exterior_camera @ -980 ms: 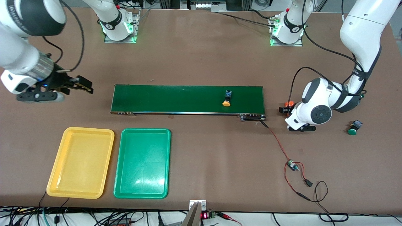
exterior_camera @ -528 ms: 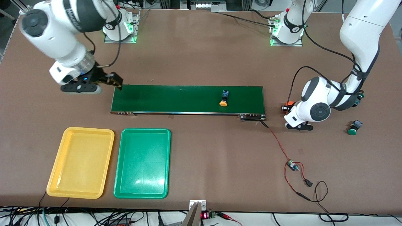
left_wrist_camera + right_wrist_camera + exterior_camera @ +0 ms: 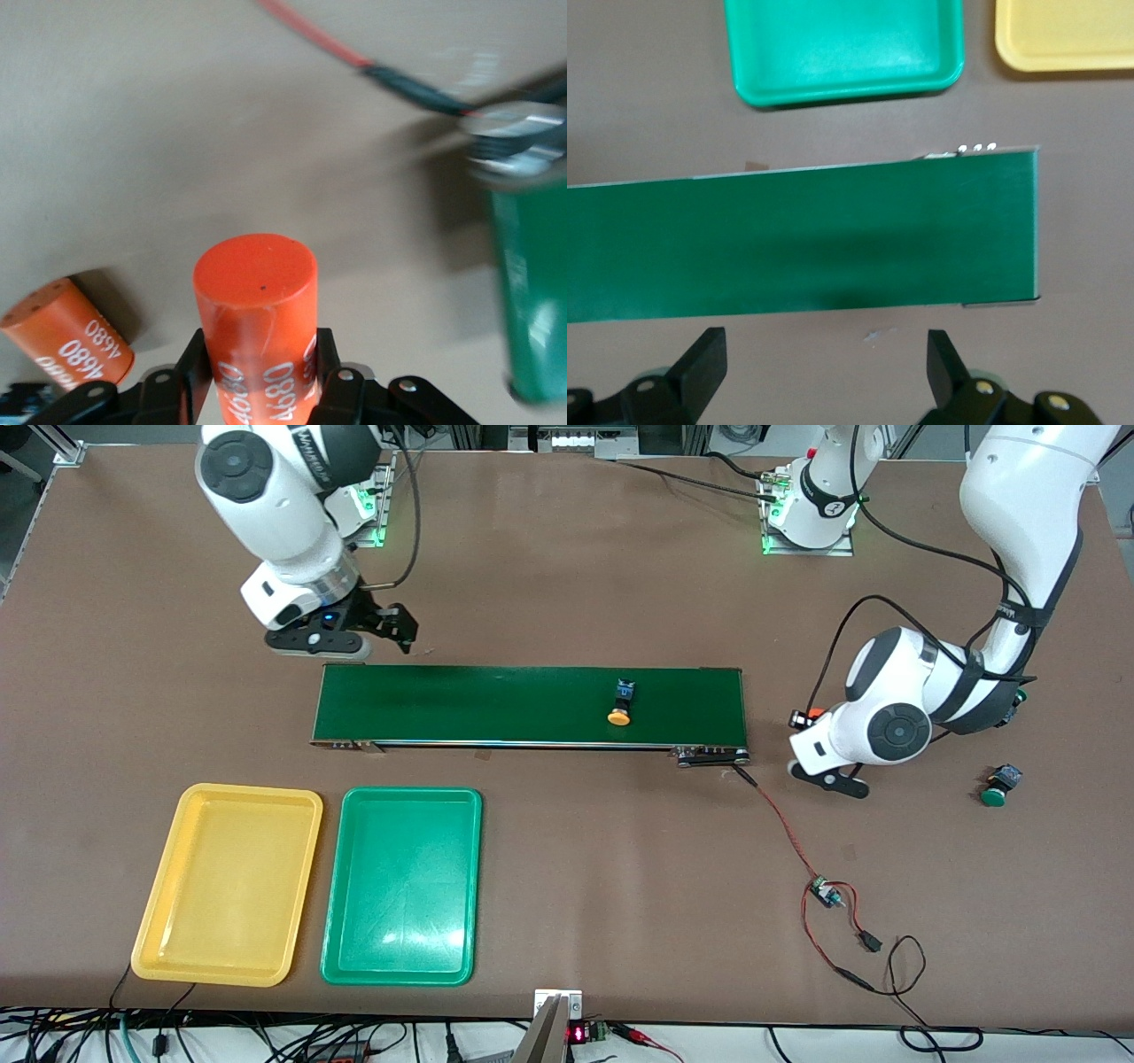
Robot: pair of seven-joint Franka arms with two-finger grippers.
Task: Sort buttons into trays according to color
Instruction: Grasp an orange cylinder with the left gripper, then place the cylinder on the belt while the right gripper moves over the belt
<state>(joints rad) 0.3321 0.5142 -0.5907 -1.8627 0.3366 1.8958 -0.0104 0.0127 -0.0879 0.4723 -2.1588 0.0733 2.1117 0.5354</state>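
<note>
- Right gripper (image 3: 394,624) hovers over bare table just off the belt's (image 3: 496,704) edge, at the belt's right-arm end; fingers (image 3: 700,367) spread wide, nothing between them.
- Right wrist view looks down on the belt (image 3: 797,235), with the green tray (image 3: 842,44) and yellow tray (image 3: 1063,35) past it.
- Left gripper (image 3: 257,381) sits low over the table just off the belt's left-arm end, near the motor end (image 3: 709,756); it is clamped on an orange cylinder (image 3: 257,328) printed "4680".
- In the front view only a bit of that cylinder (image 3: 816,711) peeks out by the left wrist.
- A second orange cylinder (image 3: 66,332) lies on the table beside the held one, also printed "4680".
- Yellow button (image 3: 621,704) lies on its side on the belt, toward the left-arm end, cap pointing to the front camera.
- Green button (image 3: 998,786) lies on the table well toward the left arm's end, apart from the belt and the left arm.
- Another green cap (image 3: 1019,696) just shows by the left arm's elbow; mostly hidden.
- Yellow tray (image 3: 168,948) and green tray (image 3: 399,970) sit side by side, nearer the front camera than the belt, at the right arm's end; both hold nothing.
- Red wire (image 3: 788,833) runs from the belt's motor end to a small board (image 3: 826,891) nearer the front camera.
</note>
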